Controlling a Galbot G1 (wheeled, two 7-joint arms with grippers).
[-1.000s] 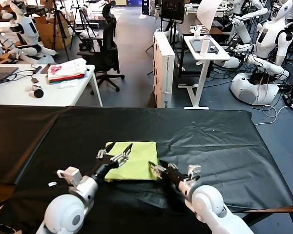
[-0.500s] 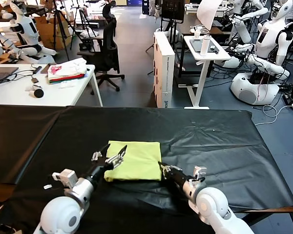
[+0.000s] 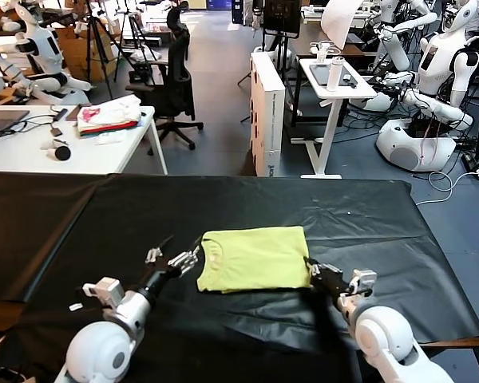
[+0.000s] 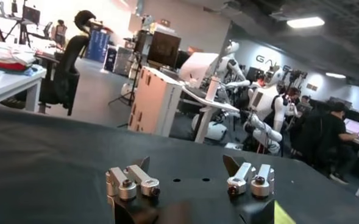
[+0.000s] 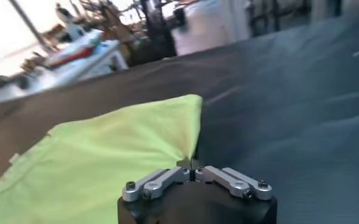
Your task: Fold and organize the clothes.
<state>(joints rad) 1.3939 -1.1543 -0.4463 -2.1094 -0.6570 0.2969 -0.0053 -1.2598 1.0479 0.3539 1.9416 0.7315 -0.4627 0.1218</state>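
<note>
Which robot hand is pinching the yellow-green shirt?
The right gripper: its jaws are shut on the folded yellow-green T-shirt's edge. The left gripper stands open beside the shirt, holding nothing.

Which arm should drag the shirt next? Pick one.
Right. Its end effector is shut on the T-shirt at the near right corner; the left end effector stands open beside the shirt's left edge, holding nothing.

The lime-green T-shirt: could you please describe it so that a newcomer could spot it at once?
Start at the long table draped in black cloth right before the robot. Near its middle, between the open left gripper and the shut right gripper, which pinches its corner, lies the folded T-shirt. It is the only bright lime thing there.
</note>
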